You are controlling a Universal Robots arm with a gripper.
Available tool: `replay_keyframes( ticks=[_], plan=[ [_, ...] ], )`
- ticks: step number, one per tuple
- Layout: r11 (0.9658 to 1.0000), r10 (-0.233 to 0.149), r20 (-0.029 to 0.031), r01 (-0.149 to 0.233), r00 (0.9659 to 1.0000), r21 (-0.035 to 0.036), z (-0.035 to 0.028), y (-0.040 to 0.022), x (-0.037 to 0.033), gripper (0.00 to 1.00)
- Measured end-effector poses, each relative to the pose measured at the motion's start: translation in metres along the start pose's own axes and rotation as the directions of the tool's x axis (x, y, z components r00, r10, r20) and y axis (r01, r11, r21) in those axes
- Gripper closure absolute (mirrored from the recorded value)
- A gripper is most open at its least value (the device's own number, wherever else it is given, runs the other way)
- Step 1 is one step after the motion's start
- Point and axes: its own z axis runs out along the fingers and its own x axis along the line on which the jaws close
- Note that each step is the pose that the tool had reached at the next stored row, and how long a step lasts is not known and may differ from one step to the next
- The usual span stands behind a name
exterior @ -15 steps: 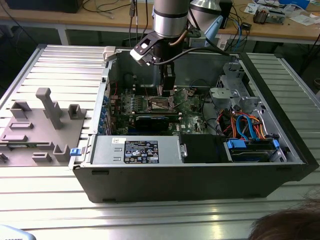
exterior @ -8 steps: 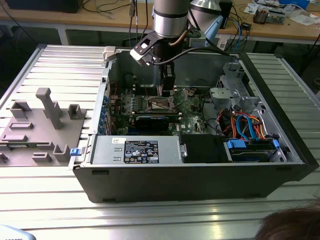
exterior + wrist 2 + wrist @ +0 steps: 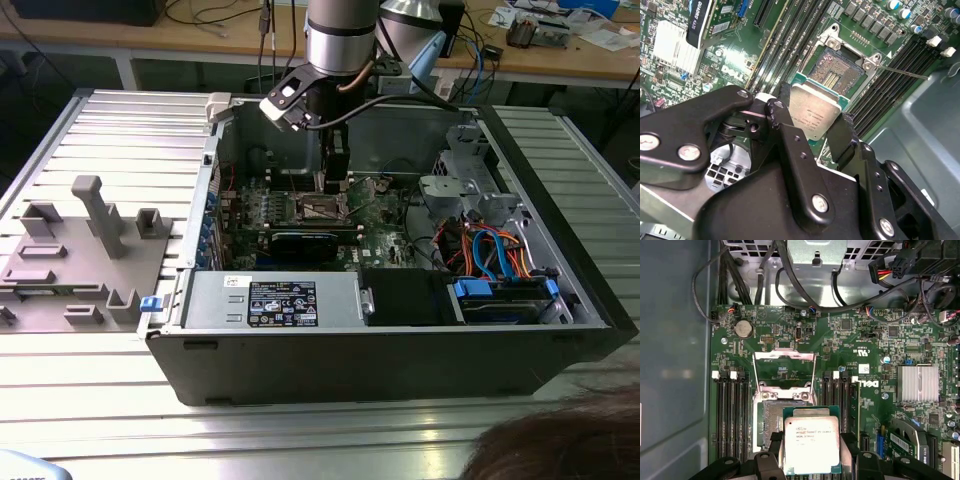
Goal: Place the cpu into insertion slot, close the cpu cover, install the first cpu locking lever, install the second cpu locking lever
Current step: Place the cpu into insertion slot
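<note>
A ribbed metal tabletop (image 3: 100, 400) carried an open computer case (image 3: 400, 350), and the arm (image 3: 340, 40) reached down into it from above. Inside lay the green circuit board (image 3: 860, 340), with memory slots on either side of the socket area. The tool (image 3: 811, 120) hung low over the board, its two black fingers (image 3: 785, 130) closed partway onto opposite edges of the cpu (image 3: 815, 112) and holding it flat, silver top up.

In the first wrist view the cpu cover (image 3: 785, 356) stood swung up off the socket, its window showing board behind it. The insertion slot (image 3: 771, 415) lay bare just under and beyond the chip, on the side toward the raised cover. The chip overlapped the slot's edge nearest the tool and was not seated. Its edges looked roughly square to the slot's rim. A thin lever rod (image 3: 905, 74) stuck out sideways from one slot corner, unlatched.
</note>
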Motion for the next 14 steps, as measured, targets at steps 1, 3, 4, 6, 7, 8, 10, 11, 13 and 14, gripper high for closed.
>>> replay_keyframes(
  ticks=[1,3,4,6,7,8,10,11,13,14],
  plan=[
    [1.0,0.002,0.0002,-0.002,1.0,0.0,0.0,0.0,0.0,0.46],
    [1.0,0.004,0.0006,-0.004,1.0,0.0001,0.0001,0.0,0.0,0.46],
    [1.0,0.006,0.0009,-0.006,1.0,0.0002,0.0001,0.0,0.0,0.46],
    [1.0,0.008,0.0014,-0.008,1.0,0.0002,0.0001,0.0,0.0,0.46],
    [1.0,0.01,0.0017,-0.01,1.0,0.0003,0.0002,0.0,0.0,0.46],
    [0.9999,0.011,0.0019,-0.011,0.9999,0.0003,0.0002,0.0,0.0,0.46],
    [0.9999,0.012,0.0022,-0.012,0.9999,0.0004,0.0002,0.0,0.0,0.46],
    [0.9999,0.013,0.0023,-0.013,0.9999,0.0004,0.0003,0.0,0.0,0.46],
    [0.9999,0.016,0.003,-0.016,0.9999,0.0005,0.0004,0.0,0.0,0.46],
    [0.9999,0.017,0.0032,-0.017,0.9999,0.0005,0.0004,0.0,0.0,0.46]
  ],
)
